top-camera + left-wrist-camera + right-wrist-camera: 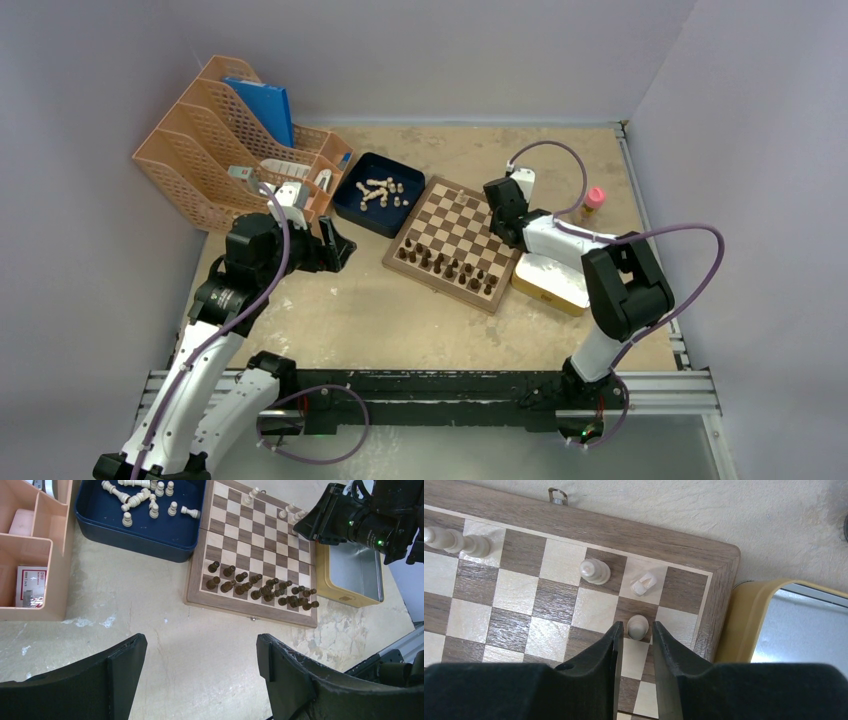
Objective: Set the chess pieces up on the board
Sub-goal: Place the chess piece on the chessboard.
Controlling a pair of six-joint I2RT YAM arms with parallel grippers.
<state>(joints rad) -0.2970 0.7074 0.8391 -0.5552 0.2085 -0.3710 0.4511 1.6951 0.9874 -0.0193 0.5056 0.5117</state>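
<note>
So, the right hand (638, 632) is down over the far right corner of the board (549, 530), the corner nearest the yellow-rimmed tin (744, 615). Its fingers (610, 650) are only a little apart, with one beige pawn (638, 625) standing between the tips on a dark square, second row in from the far edge. There's a thin sliver of gap on each side of the pawn, so the hand looks slightly open, not pinching it. Just past it, on the edge row, two more beige pieces (595, 571) stand on neighbouring squares. A taller one stands further along the same row.

The left hand (199, 642) is spread wide with nothing in it. It hovers over bare bench (150, 610) off the near left side of the board, well apart from it.

The rest of the beige ones are in the blue tray (140, 545), some upright and some tipped over in a loose jumble. The tray sits right up against the board's left side. Dark pieces (260, 587) fill the two near rows, a bit bunched toward the right. An orange organizer (230, 140) stands left of the tray, and a pink-capped bottle (593, 203) is at the back, beyond the tin.
</note>
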